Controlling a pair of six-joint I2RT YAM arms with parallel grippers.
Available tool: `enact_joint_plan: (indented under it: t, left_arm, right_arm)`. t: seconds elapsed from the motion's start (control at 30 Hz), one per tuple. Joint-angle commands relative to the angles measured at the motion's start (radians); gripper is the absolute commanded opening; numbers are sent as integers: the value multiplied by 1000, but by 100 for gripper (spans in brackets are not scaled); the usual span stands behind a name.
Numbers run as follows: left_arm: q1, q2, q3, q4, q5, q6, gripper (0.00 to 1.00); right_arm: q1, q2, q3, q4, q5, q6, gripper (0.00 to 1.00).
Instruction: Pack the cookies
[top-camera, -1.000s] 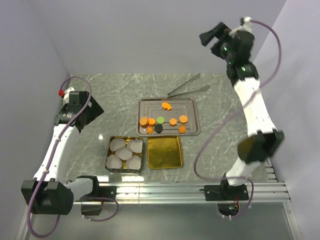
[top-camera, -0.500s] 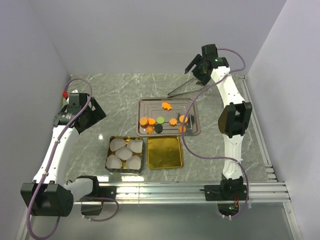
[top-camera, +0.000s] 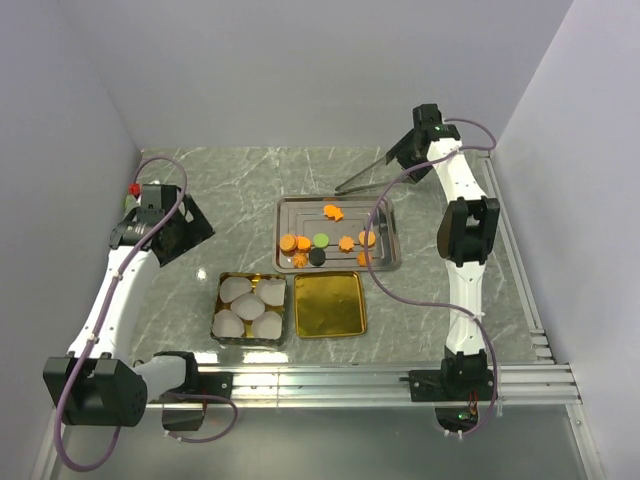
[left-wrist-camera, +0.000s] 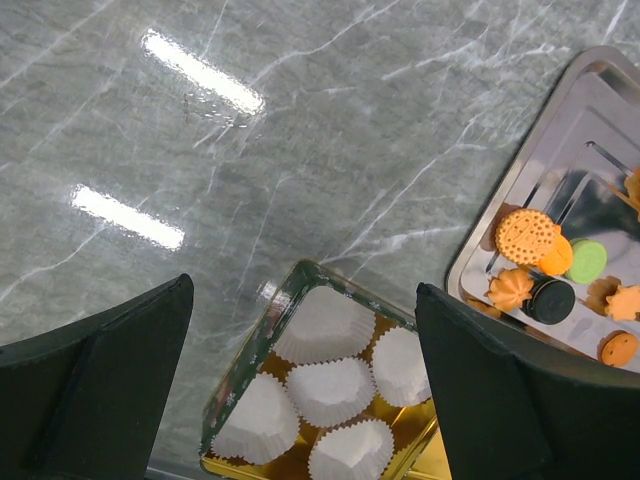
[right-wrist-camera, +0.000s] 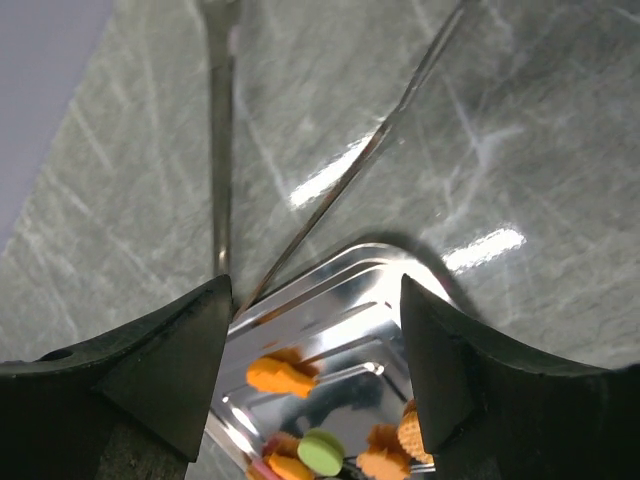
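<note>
Right hand hangs open beyond the cookies.

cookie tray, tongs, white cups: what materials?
Tray: probably polished steel; it shows mirror-like reflections. Tongs: thin bright metal that glints under the light. Cups: look like pleated white paper, matte.

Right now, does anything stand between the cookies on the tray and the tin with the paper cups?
Nothing visible does. The cookies lie uncovered on the silver tray, and the gold tin holding paper cups sits open by its near-left corner.
</note>
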Motion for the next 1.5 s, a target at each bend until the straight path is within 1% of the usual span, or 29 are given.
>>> enact_joint_plan:
  t: [0.0,0.13,0.47,0.57,0.77,0.93,1.13,1.17,1.33,1.43,1.47]
  left_arm:
    - [-1,15,37,33,19,5,100]
    - [-1,38,46,43,22,2,99]
    - [-12,95,60,56,38,-6,99]
    - [-20,105,62,59,44,-11,99]
    - [-30,107,59,54,39,-17,99]
    - [-35,98,51,50,38,-21,99]
    - [-47,86,45,37,29,-28,99]
    - [-50,86,50,31,25,-28,99]
    - [-59,81,80,13,22,-28,99]
    - [-70,76,83,13,25,-38,99]
    - [-73,73,83,10,25,-41,99]
  right_arm:
    - [-10,25,65,6,7,11,74]
    - [-16,61,74,29,-5,15,72]
    - [-30,140,111,41,21,17,72]
    - [-33,164,127,39,22,18,70]
    - [-33,195,134,44,25,25,66]
    - [-32,224,150,46,25,28,65]
    - [-33,256,151,62,-2,57,47]
    - [-33,259,151,64,-4,58,42]
    - [-33,253,137,56,-5,42,35]
    - [-33,249,125,49,-7,28,27]
    - [-35,246,116,49,-16,22,21]
